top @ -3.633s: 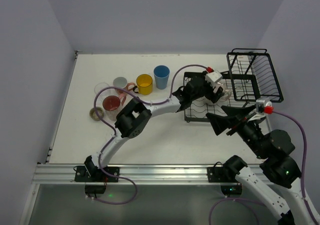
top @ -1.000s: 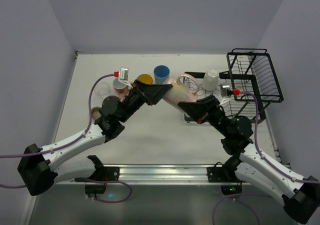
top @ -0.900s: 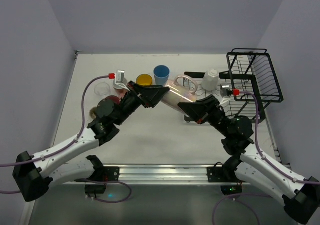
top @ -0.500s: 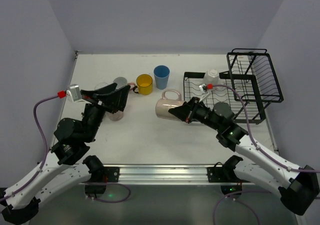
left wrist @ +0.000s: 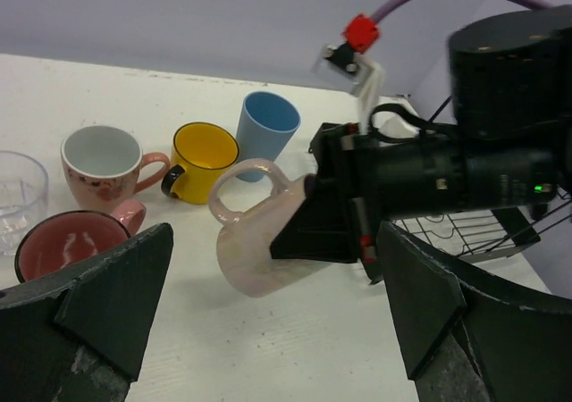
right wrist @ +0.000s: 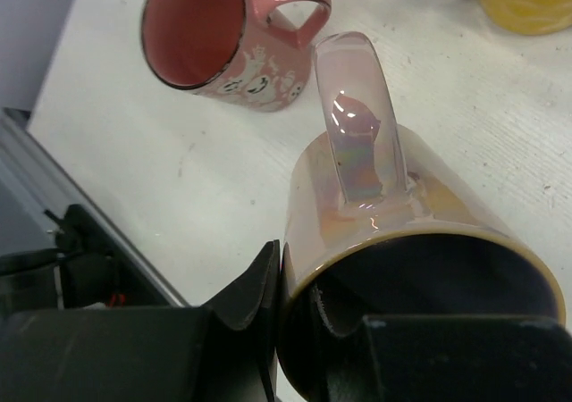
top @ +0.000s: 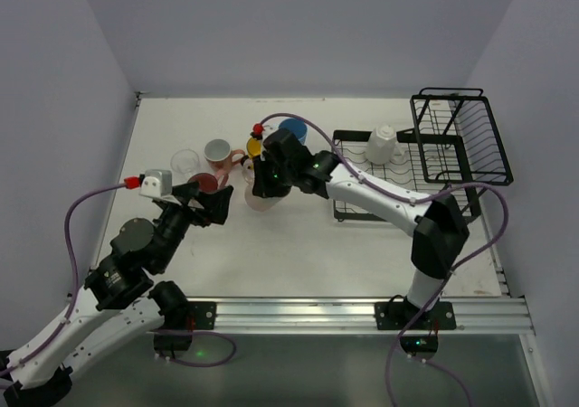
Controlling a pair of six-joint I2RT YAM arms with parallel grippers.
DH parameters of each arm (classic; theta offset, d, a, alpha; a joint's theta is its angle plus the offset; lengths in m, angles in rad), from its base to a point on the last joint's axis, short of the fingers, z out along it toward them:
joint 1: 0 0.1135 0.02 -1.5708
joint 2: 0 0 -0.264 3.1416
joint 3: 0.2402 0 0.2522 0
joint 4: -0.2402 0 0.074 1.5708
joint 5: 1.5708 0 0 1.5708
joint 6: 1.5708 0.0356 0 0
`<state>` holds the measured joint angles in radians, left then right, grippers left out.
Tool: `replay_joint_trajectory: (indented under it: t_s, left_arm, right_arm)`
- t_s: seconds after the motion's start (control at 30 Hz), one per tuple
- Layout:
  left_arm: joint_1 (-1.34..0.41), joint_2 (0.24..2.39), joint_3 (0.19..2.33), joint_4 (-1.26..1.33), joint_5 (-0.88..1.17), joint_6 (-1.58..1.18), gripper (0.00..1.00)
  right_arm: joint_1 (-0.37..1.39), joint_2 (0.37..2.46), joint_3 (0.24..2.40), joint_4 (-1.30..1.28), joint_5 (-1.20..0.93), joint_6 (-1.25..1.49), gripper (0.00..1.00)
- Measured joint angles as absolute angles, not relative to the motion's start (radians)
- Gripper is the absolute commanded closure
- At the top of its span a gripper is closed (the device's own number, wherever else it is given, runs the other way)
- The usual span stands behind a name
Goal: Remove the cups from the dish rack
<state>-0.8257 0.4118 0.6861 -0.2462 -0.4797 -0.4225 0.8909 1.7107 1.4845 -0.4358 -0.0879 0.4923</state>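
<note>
My right gripper [top: 265, 181] is shut on the rim of a pale pink mug [top: 261, 198], one finger inside and one outside [right wrist: 295, 286]. The mug [left wrist: 259, 241] hangs tilted, low over the table, handle up. Beside it stand a dark pink mug [top: 206, 183], a pink mug with a white inside [top: 217, 151], a clear glass [top: 185, 161], a yellow mug [top: 256, 145] and a blue cup [top: 291, 128]. A white cup [top: 381, 143] sits upside down on the dish rack [top: 403, 190]. My left gripper [top: 213, 204] stands open and holds nothing, just left of the carried mug.
The rack's tall black basket section [top: 460, 137] stands at the far right. The right arm stretches across the rack's flat tray and partly covers the yellow and blue cups. The metal rail [top: 298, 312] runs along the near edge.
My right gripper has carried the pale pink mug left from beside the rack to the group of cups. My left arm has drawn back toward its base, jaws still open.
</note>
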Motion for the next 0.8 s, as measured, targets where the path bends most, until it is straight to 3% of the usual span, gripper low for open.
replay_joint_trajectory:
  t_s: [0.47, 0.57, 0.7, 0.77, 0.8]
  left_arm:
    - [-0.825, 0.212, 0.725, -0.351, -0.488, -0.403, 0.00]
    - [-0.825, 0.205, 0.725, -0.374, -0.500, -0.400, 0.00]
    - [-0.825, 0.209, 0.725, -0.387, -0.505, -0.398, 0.00]
    - [-0.825, 0.212, 0.725, -0.387, -0.506, -0.398, 0.00]
    - [-0.825, 0.213, 0.725, -0.387, -0.506, -0.397, 0.00]
  right_arm:
    - [0.946, 2.156, 1.899, -0.683, 0.043, 0.378, 1.00]
    - [0.962, 2.188, 1.942, -0.696, 0.065, 0.371, 0.95]
    - [0.969, 2.193, 1.955, -0.694, 0.082, 0.369, 0.53]
    - [0.969, 2.193, 1.969, -0.684, 0.089, 0.363, 0.45]
    - [0.969, 2.193, 1.974, -0.675, 0.095, 0.360, 0.36]
